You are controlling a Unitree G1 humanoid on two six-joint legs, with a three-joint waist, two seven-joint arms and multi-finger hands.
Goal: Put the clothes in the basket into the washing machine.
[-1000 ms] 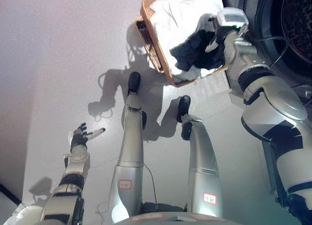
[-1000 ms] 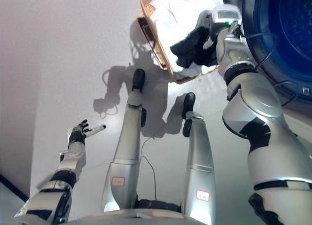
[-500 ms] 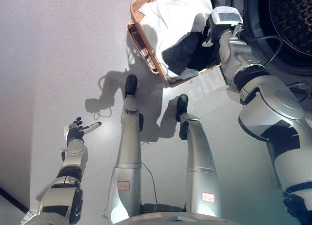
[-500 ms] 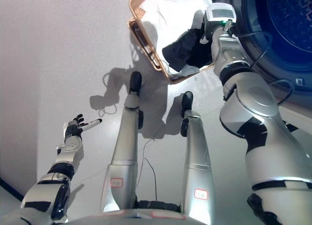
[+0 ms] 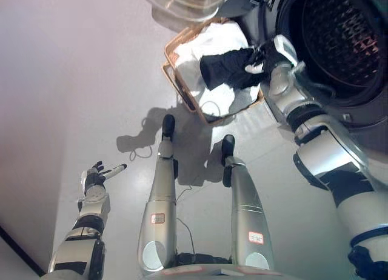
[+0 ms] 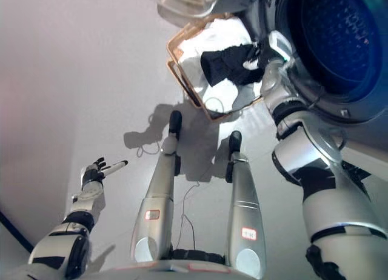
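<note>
A brown wicker basket (image 5: 179,86) stands on the floor ahead, lined with white cloth (image 5: 215,37). My right hand (image 5: 257,59) is over the basket, shut on a dark garment (image 5: 224,69) that hangs lifted above the white cloth. To the right is the washing machine, its round drum opening (image 5: 336,43) dark and uncovered. My left hand (image 5: 97,174) is low on the left, held out over the floor with fingers spread, holding nothing.
The machine's open transparent door (image 5: 182,1) shows at the top edge, behind the basket. Pale bare floor (image 5: 73,80) stretches to the left of the basket. A dark strip runs along the lower left corner.
The camera has tilted up, showing more of the drum and the door. My right hand has raised the dark garment out of the basket toward the drum. The left hand has risen a little.
</note>
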